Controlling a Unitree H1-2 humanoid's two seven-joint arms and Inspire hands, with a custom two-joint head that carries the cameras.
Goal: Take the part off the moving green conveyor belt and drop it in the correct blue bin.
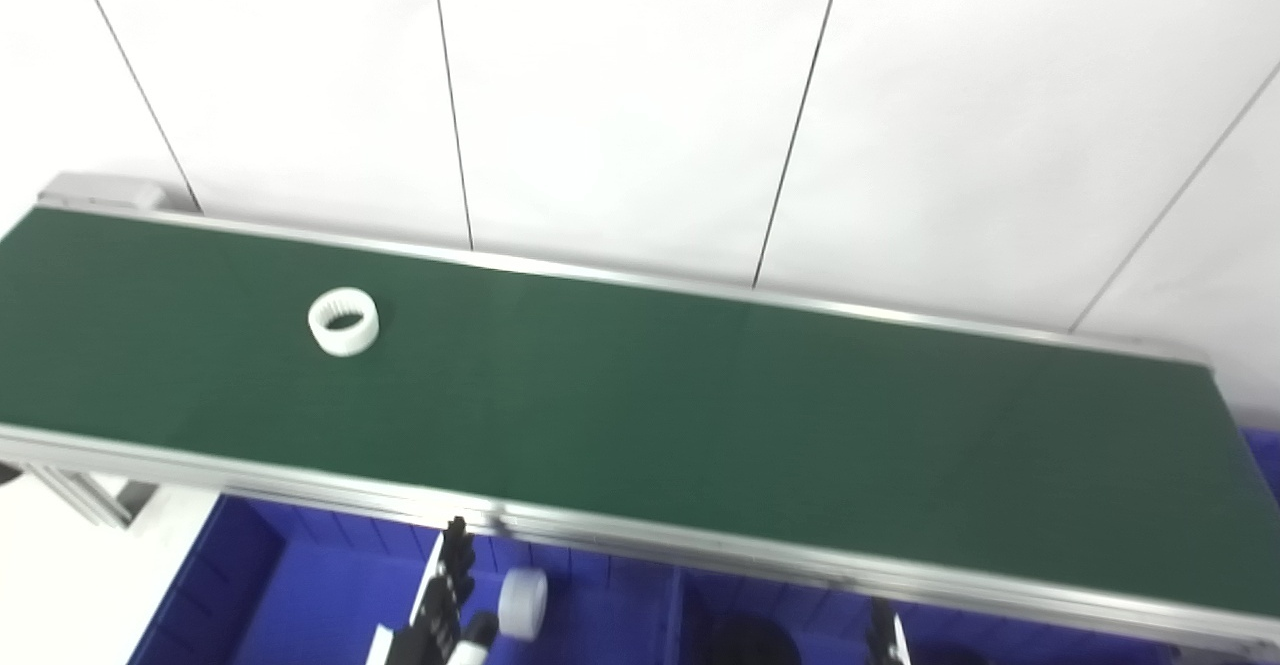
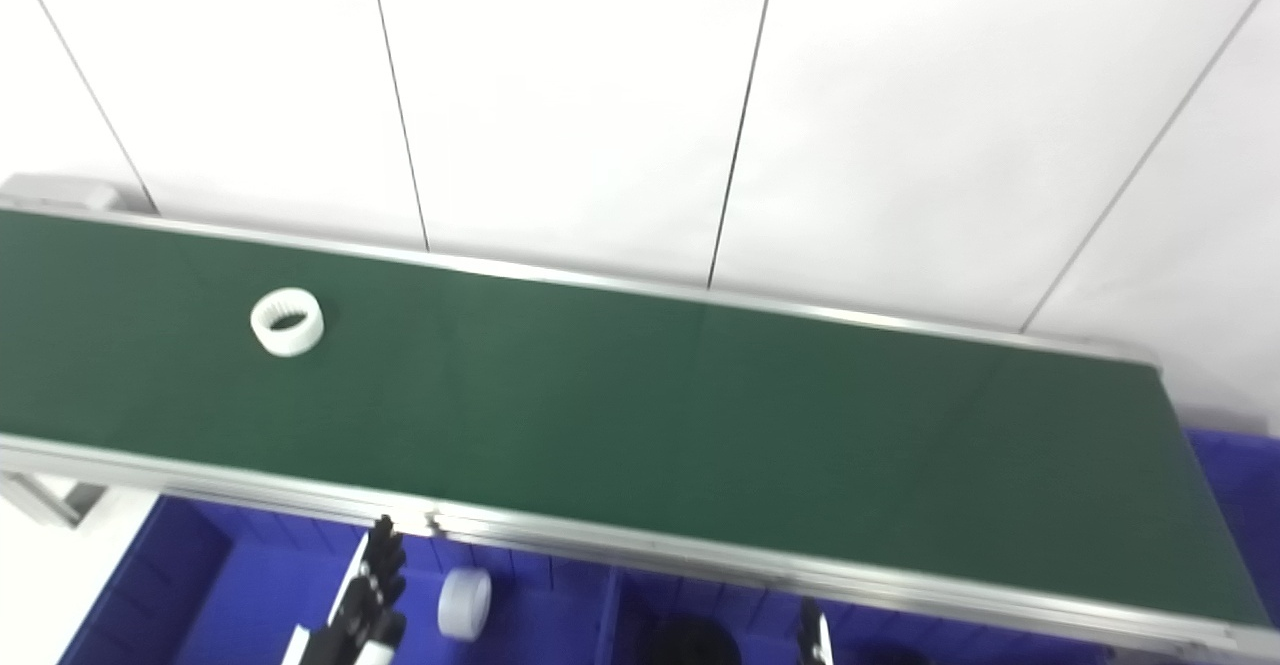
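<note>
A white ring-shaped part [image 1: 343, 321] lies on the green conveyor belt [image 1: 700, 405], toward its left end. My left hand [image 1: 440, 610] rises from the bottom edge over the left blue bin [image 1: 250, 595], fingers stretched up and apart, holding nothing. Just right of the hand a second white ring [image 1: 522, 602] sits inside that bin. Only a sliver of my right hand [image 1: 885, 640] shows at the bottom edge, too little to judge its state. Both hands are below the belt's near rail, far from the part on the belt.
The belt's aluminium near rail [image 1: 640, 535] runs between the hands and the belt. A black round object [image 1: 745, 642] sits in the middle blue bin. More blue bin shows at the far right [image 1: 1262, 455]. White wall panels stand behind.
</note>
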